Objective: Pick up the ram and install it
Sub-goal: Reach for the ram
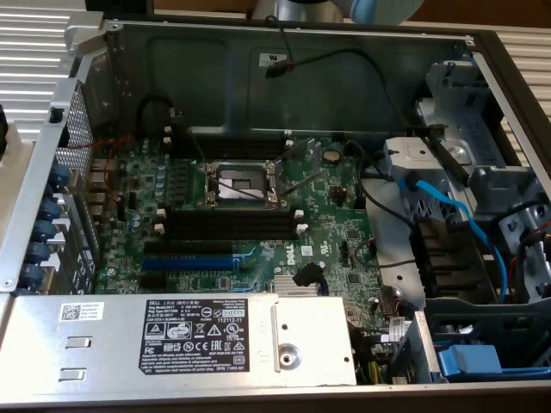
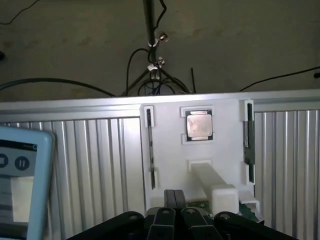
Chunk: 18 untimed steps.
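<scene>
White plastic holder (image 2: 165, 150) sits just ahead of the gripper (image 2: 174, 199), whose 2 fingers (image 2: 170, 201) are pressed together on nothing. The dark-green ram (image 2: 248, 137) stands on edge in a slot of the holder, ahead of the fingers and off to one side, untouched.

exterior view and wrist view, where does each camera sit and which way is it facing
Exterior view: off the arm and above, looking down into the open computer case at the motherboard; a piece of the arm shows at the top edge.
Wrist view: on the wrist, looking out past the shut tool at a white parts holder with a processor chip and the ram standing on edge in it.
Shared: a ribbed metal surface shows in both, probably the same one.
</scene>
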Motion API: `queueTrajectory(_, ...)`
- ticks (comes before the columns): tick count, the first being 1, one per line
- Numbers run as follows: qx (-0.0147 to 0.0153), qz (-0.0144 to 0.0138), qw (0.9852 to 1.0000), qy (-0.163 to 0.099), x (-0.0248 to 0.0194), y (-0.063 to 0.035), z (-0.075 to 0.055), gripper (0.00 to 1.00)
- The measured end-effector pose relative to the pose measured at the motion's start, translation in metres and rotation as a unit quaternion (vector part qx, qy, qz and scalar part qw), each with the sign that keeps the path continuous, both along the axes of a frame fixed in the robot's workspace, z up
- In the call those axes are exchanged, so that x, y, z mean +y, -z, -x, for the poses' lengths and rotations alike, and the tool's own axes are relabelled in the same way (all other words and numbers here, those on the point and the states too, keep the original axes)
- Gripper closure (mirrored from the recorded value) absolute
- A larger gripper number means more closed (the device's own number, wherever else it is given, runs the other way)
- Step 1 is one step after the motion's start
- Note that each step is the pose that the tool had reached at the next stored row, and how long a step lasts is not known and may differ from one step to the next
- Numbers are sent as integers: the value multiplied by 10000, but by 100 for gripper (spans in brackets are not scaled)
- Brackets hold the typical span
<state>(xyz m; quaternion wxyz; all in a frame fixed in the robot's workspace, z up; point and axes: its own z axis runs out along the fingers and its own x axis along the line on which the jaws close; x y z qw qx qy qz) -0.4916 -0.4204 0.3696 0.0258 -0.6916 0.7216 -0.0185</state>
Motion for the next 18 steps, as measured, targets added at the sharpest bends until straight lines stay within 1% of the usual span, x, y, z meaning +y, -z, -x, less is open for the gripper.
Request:
queueTrajectory(4,0,0,9998,-221,0,72,-3,89)
queueTrajectory(7,0,0,9996,-299,-1,127,-4,89)
queueTrajectory(8,1,0,9995,-329,-1,163,-4,89)
queueTrajectory(14,1,0,9994,-344,-4,272,-4,89)
queueTrajectory(16,4,0,9994,-344,-22,308,-4,89)
queueTrajectory(18,6,0,9994,-343,-25,345,-3,89)
